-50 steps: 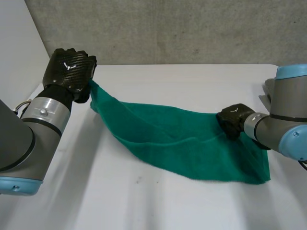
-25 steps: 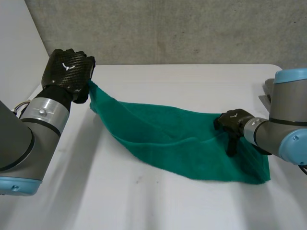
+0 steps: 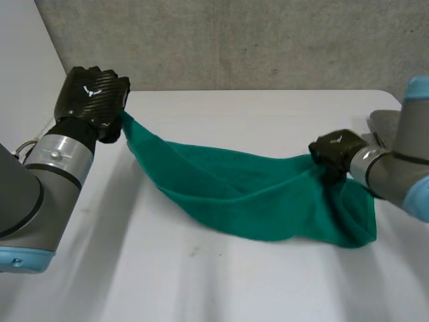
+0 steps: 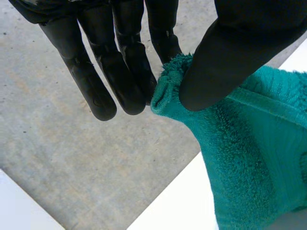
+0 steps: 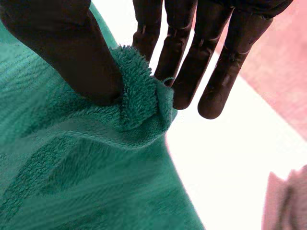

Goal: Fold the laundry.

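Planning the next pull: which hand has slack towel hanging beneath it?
The right hand: towel droops below it, but runs taut from the left hand.

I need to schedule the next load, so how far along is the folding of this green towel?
Done: both grips are made. The left hand pinches one corner of the green towel and the right hand pinches another. In hand: the towel hangs between them, its lower edge resting on the table. Left: no fold shows yet, so the held edge probably needs laying over the lower one.
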